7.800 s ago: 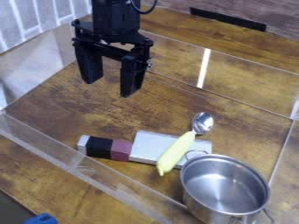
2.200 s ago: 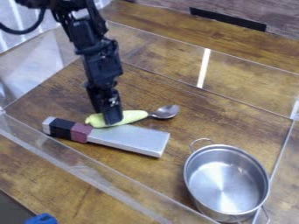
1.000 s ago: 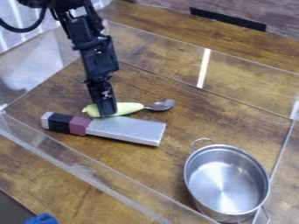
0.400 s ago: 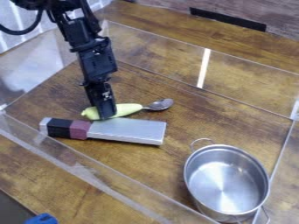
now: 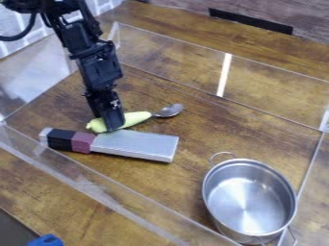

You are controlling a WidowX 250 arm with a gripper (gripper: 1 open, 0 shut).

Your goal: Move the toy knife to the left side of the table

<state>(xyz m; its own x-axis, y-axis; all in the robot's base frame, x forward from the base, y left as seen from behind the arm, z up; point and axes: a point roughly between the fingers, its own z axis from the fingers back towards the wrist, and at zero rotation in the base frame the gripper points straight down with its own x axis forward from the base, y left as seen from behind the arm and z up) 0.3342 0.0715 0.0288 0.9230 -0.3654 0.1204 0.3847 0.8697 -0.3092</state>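
wooden table (image 5: 77,207), toy knife (image 5: 110,144), spoon (image 5: 139,117), pot (image 5: 247,208)

1. A metal spoon with a yellow-green handle (image 5: 139,116) lies flat on the wood near the middle of the view, its shiny bowl pointing right.
2. A round stainless steel pot (image 5: 247,204) stands upright at the lower right, open and empty inside, with a small loop handle on its left rim.
3. A small blue object (image 5: 46,240) shows at the bottom edge, outside the clear wall; too little is visible to identify it.
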